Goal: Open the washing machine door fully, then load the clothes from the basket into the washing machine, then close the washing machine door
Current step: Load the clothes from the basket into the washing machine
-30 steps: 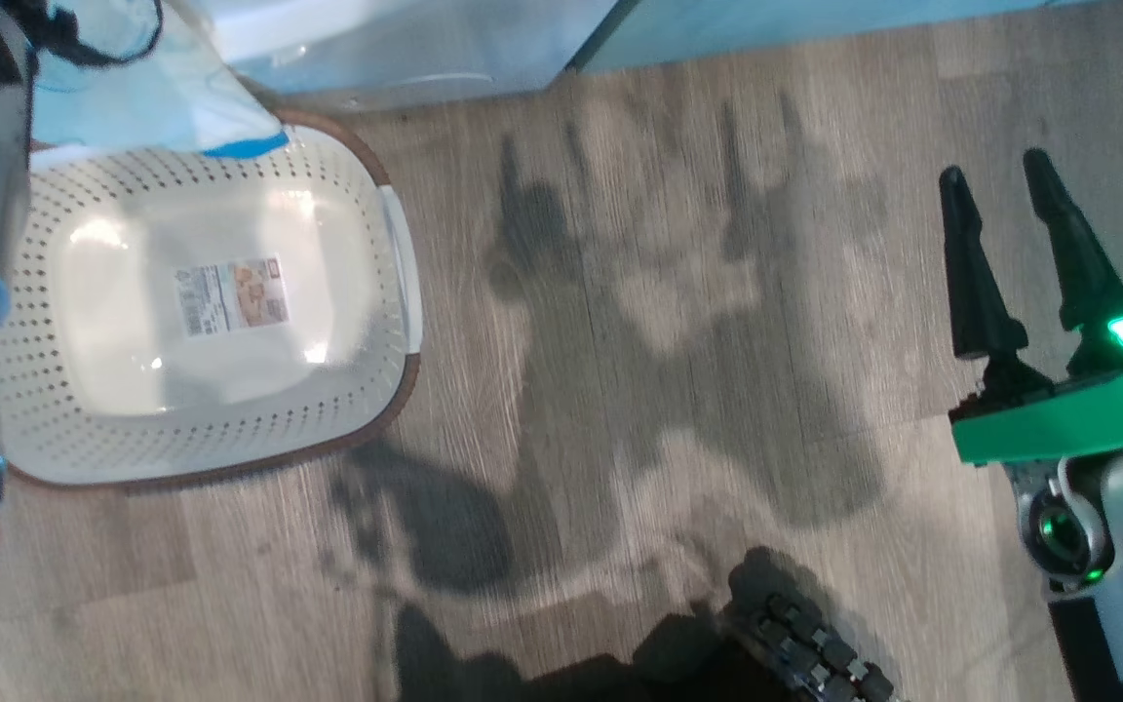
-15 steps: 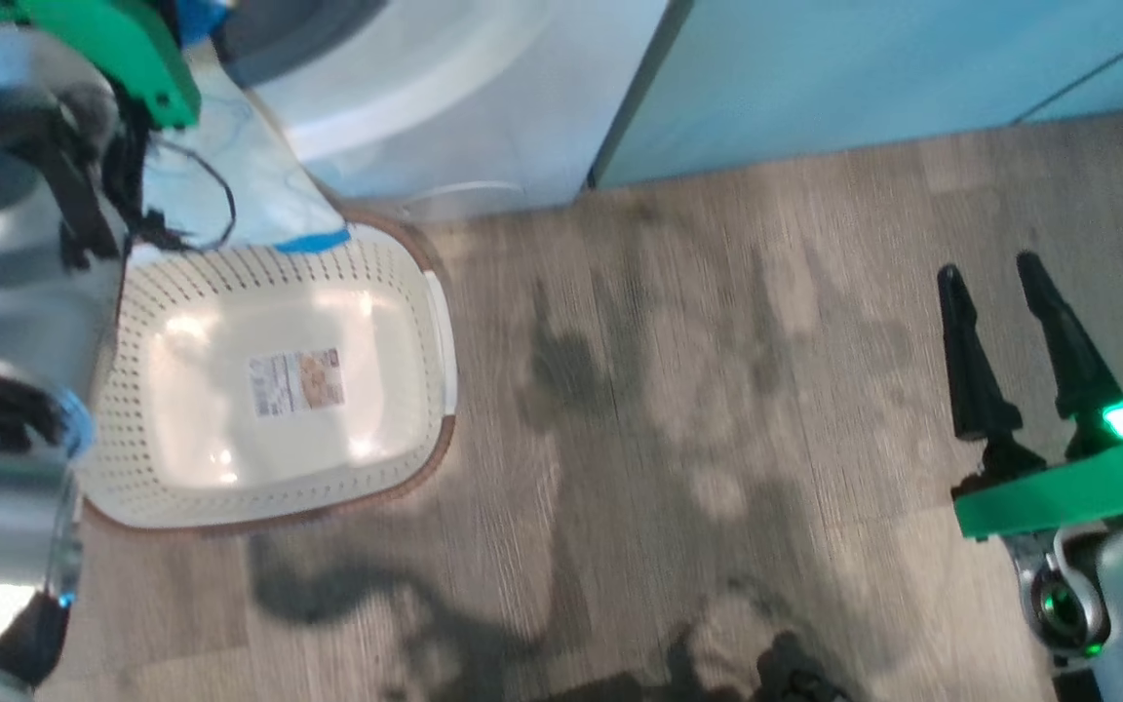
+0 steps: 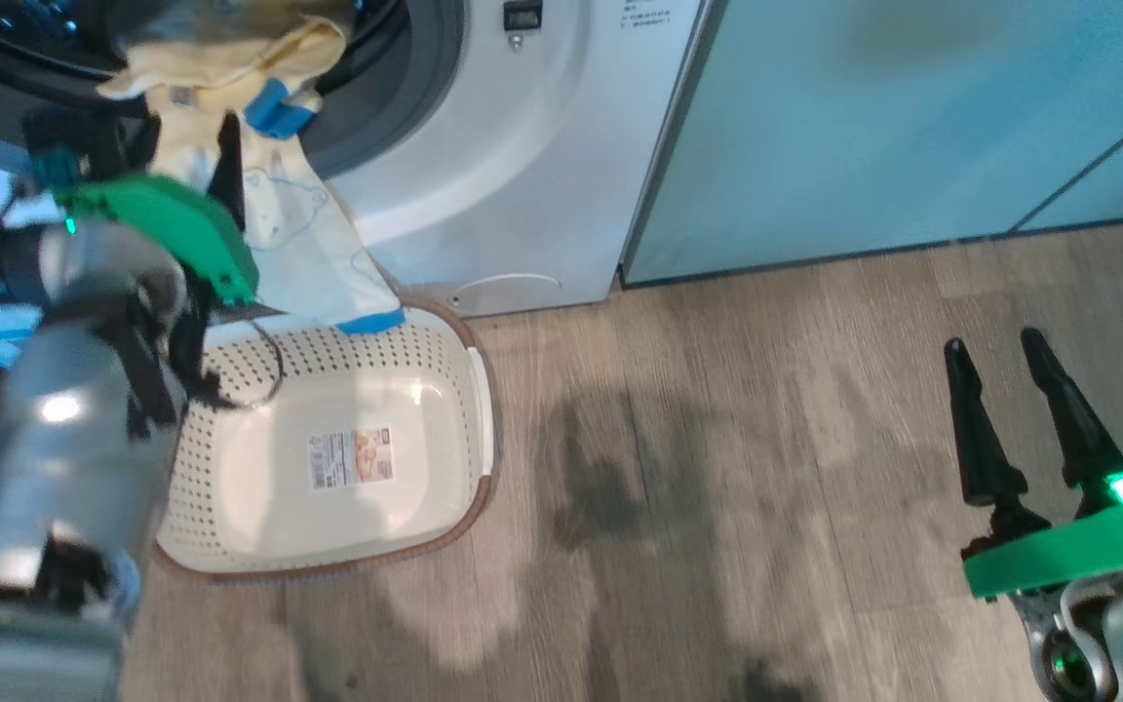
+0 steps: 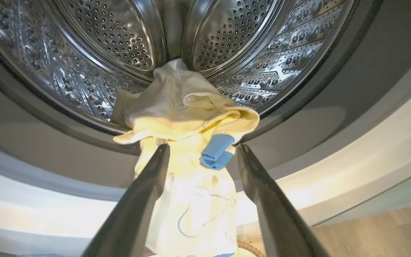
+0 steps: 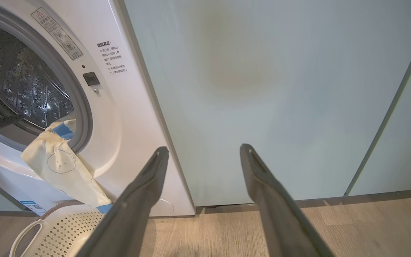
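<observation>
Currently | left gripper [image 4: 202, 148]: at the drum [image 4: 120, 43] mouth, fingers spread, cloth between them unpinched | clothes [image 4: 187, 107]: draped over the washing machine [image 3: 522, 146] lower door seal [image 3: 425, 97], blue-edged end reaching the basket [image 3: 259, 487] rear rim | right gripper [image 3: 992, 338]: fingers spread, above the floor [image 3: 717, 439], facing the cabinet [image 5: 262, 71]
</observation>
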Robot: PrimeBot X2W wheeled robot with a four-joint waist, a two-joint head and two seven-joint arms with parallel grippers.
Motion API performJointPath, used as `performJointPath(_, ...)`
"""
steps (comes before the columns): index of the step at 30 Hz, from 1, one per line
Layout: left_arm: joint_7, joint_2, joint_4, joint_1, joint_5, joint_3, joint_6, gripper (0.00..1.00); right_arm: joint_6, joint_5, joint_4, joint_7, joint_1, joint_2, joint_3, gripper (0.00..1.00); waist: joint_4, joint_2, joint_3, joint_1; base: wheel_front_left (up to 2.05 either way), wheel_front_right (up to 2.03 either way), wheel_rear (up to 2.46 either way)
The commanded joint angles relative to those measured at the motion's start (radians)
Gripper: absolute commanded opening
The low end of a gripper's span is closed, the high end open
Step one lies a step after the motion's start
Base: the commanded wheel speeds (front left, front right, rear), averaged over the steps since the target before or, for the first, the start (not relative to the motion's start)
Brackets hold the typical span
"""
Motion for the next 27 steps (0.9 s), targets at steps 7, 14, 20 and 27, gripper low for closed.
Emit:
performJointPath(7,-0.009,0.046,-0.232,0.208,0.009,0.070,0.042,1.00,0.004,-0.009,-0.032,-0.007,0.038,-0.002,-0.007,1.00,0.019,-0.0001,-0.052,0.0001,0.00,0.00,0.00)
performJointPath(14,-0.009,0.007,-0.424,0.431,0.008,0.148,0.072,1.00,0.004,-0.012,-0.035,-0.007,0.061,0.009,-0.011,1.00,0.028,-0.0001,-0.087,0.0001,0.00,0.00,0.00)
performJointPath(20,-0.009,-0.032,-0.577,0.587,0.030,0.202,0.100,1.00,0.004,-0.011,-0.042,-0.007,0.075,0.009,-0.019,1.00,0.033,-0.0001,-0.097,0.0001,0.00,0.00,0.00)
performJointPath(27,-0.009,-0.071,-0.708,0.696,0.058,0.249,0.115,1.00,0.004,-0.010,-0.049,-0.007,0.069,0.018,-0.021,1.00,0.039,-0.0001,-0.074,0.0001,0.00,0.00,0.00)
